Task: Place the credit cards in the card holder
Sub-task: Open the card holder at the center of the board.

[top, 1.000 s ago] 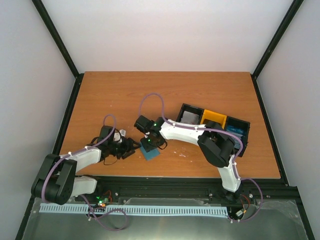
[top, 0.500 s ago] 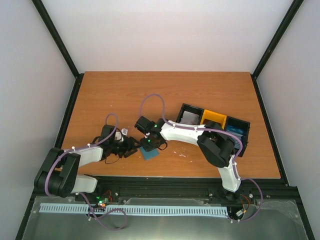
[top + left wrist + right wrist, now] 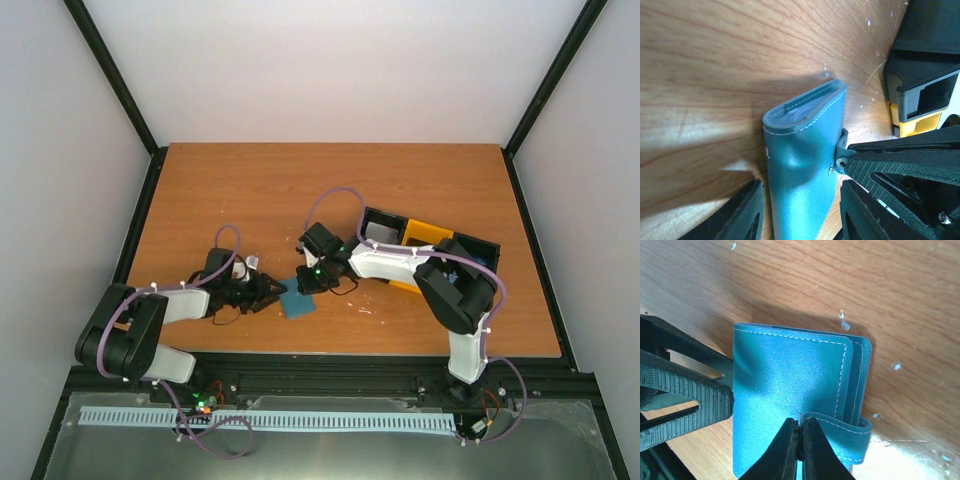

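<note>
Wooden table (image 3: pixel 330 190), left end effector (image 3: pixel 800 210) straddling card holder (image 3: pixel 802 160), right end effector (image 3: pixel 799 445) pinching its snap tab (image 3: pixel 840 427), stitched edges only in wrist views

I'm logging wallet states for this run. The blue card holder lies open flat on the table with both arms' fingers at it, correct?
Not quite: the card holder is folded shut, not open flat; the right wrist view shows its cover closed with the snap tab wrapping the edge. It does lie on the table, with the left fingers and right fingers at it.

closed teal card holder (image 3: pixel 297 301) on table
</note>
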